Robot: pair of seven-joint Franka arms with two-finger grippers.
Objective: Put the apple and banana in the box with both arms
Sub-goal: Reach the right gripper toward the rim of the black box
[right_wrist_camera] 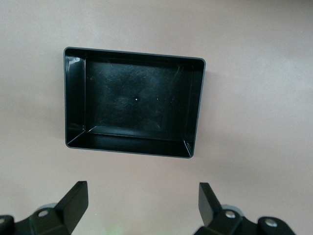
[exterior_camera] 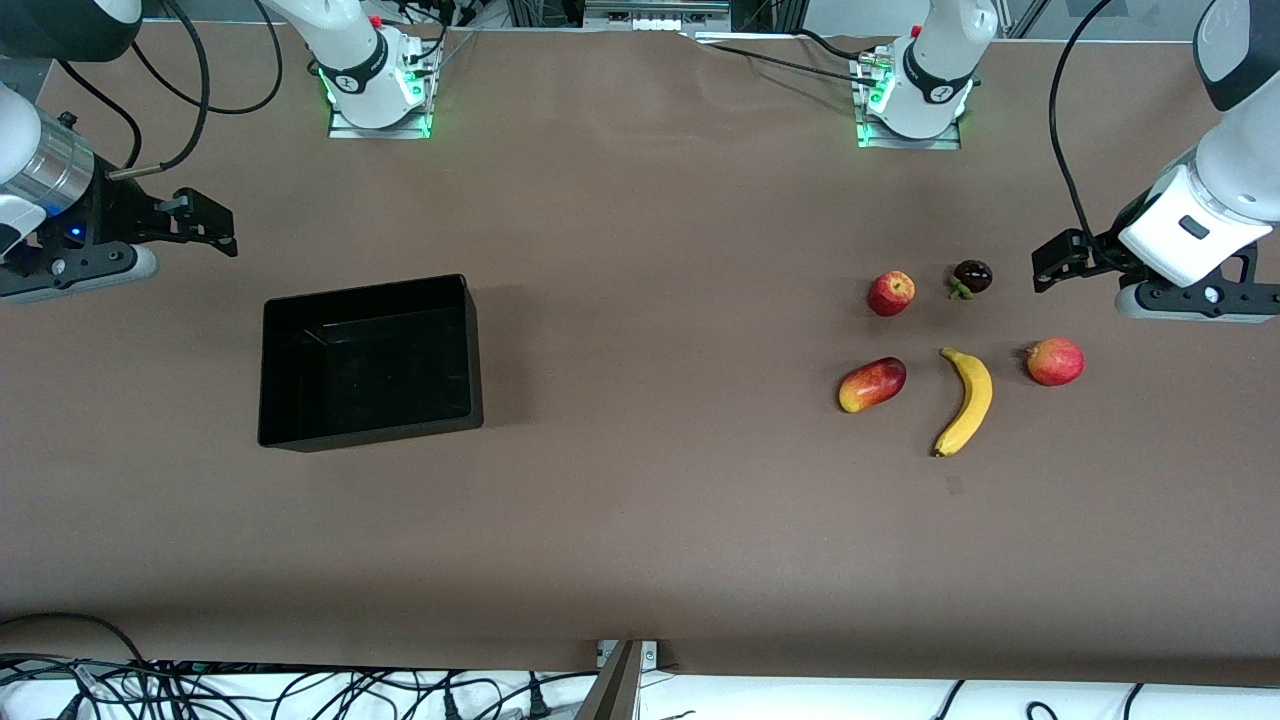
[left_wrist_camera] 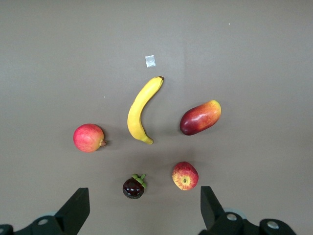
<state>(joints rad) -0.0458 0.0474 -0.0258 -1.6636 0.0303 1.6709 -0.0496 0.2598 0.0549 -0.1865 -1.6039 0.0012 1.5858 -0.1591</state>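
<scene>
The red apple (exterior_camera: 890,293) (left_wrist_camera: 185,176) lies on the brown table toward the left arm's end. The yellow banana (exterior_camera: 967,400) (left_wrist_camera: 142,109) lies a little nearer to the front camera than the apple. The black box (exterior_camera: 365,432) (right_wrist_camera: 76,98) stands empty toward the right arm's end. My left gripper (exterior_camera: 1050,265) (left_wrist_camera: 143,210) hangs open and holds nothing, over the table beside the fruits. My right gripper (exterior_camera: 205,225) (right_wrist_camera: 142,196) also hangs open and holds nothing, over bare table beside the box.
A red-yellow mango (exterior_camera: 872,384) (left_wrist_camera: 200,117) lies beside the banana, with a round red-pink fruit (exterior_camera: 1055,361) (left_wrist_camera: 89,138) next to the banana's far tip. A dark mangosteen (exterior_camera: 971,277) (left_wrist_camera: 133,187) sits beside the apple. Cables run along the table's near edge.
</scene>
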